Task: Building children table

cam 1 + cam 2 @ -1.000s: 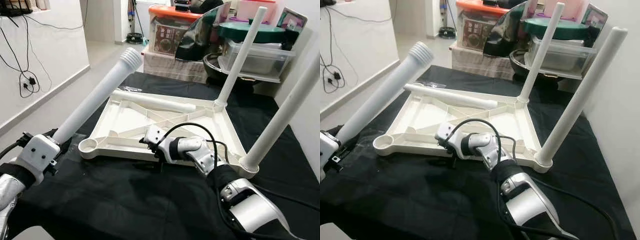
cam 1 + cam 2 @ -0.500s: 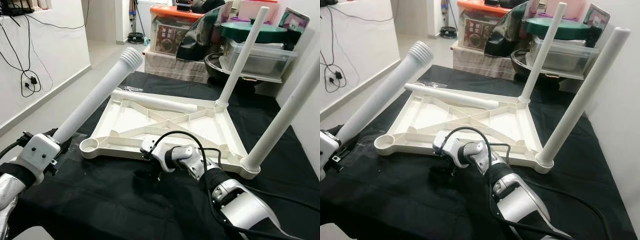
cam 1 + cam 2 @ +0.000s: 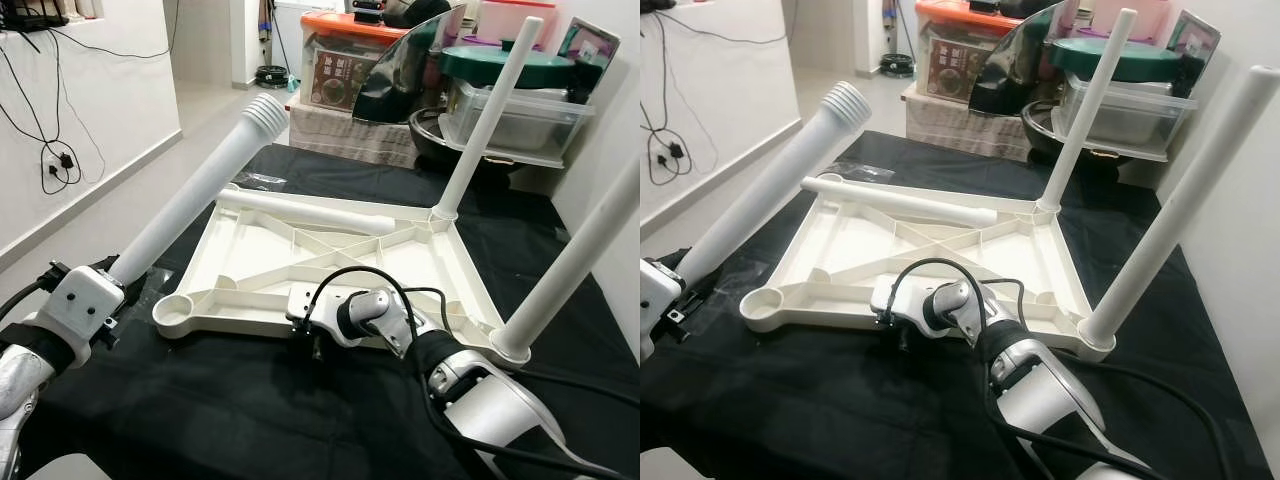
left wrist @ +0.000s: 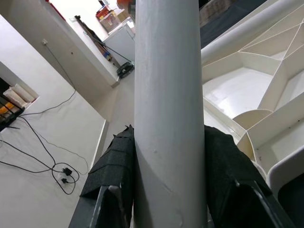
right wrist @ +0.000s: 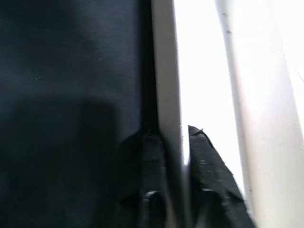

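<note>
The right end effector (image 3: 312, 335) pinches the near rim of the upturned tabletop (image 3: 270, 255), while the left end effector (image 4: 166, 199) clamps a loose threaded leg (image 3: 200, 195) slanting toward 1 o'clock. Two legs (image 3: 485, 115) stand fitted at the tabletop's 1 and 4 o'clock corners; another leg (image 3: 305, 212) lies loose at 12, and the 8 o'clock socket (image 3: 175, 312) gapes empty, so I judge it half built.

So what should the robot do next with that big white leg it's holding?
Probably swing the white plastic table leg in the left gripper threaded end down toward the empty round corner socket of the upside-down white tabletop, whose near edge the right gripper pinches.
</note>
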